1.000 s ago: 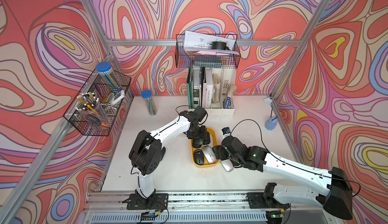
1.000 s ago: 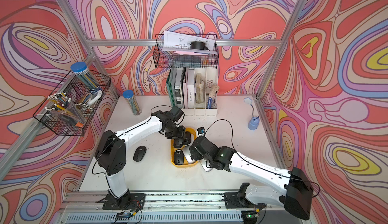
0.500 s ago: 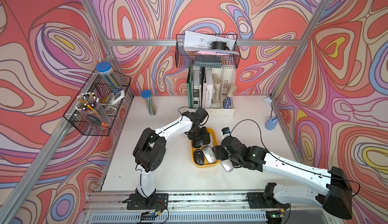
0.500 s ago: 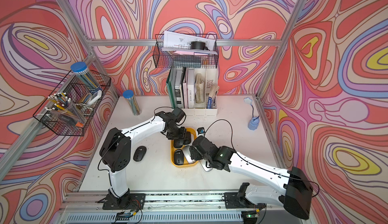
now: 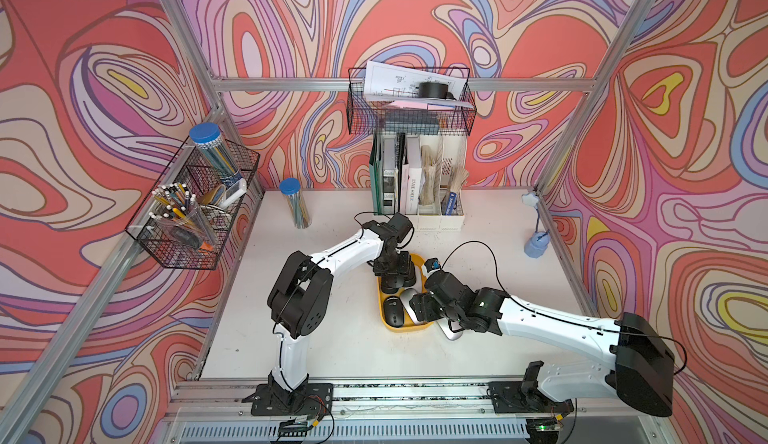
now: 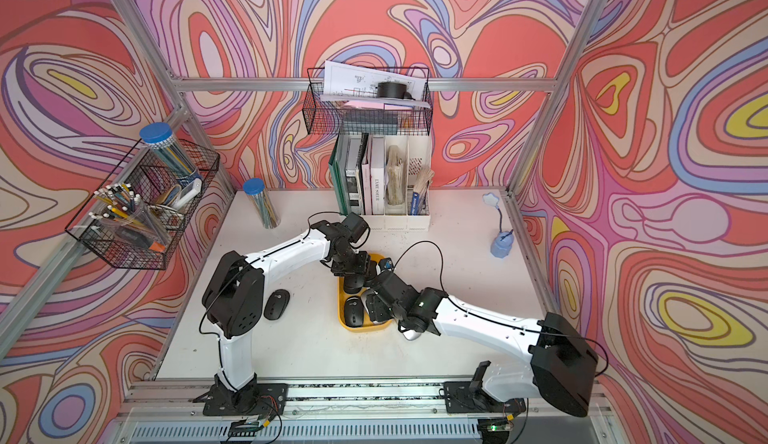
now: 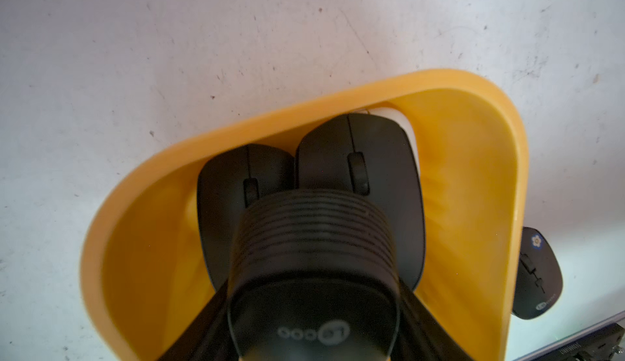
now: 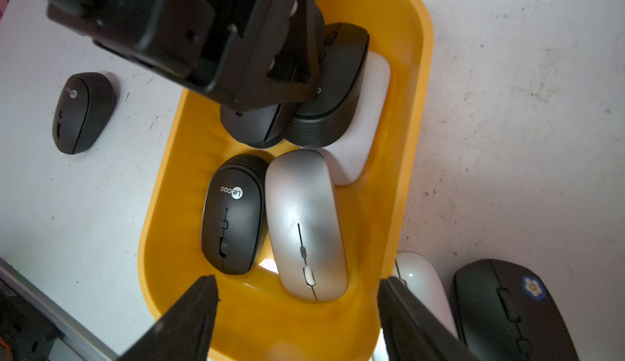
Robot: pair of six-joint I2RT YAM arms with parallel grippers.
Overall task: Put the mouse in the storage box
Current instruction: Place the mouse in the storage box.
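Left arm (image 5: 345, 254) elbow swung nearer box (image 8: 417, 132) since earlier | left gripper (image 5: 394, 271) clamped on black mouse (image 7: 314, 274), low over box's crowded far end | we judge release onto mice (image 7: 358, 159) below may tip it over low wall | right gripper (image 8: 295, 278) spread, empty, astride near end; arms close, could clash | stray mouse (image 6: 277, 304) apart, two mice (image 8: 422, 285) beside box

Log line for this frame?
left gripper: shut on black mouse, over yellow box | right gripper: open, empty | box: other mice inside | table: stray mice
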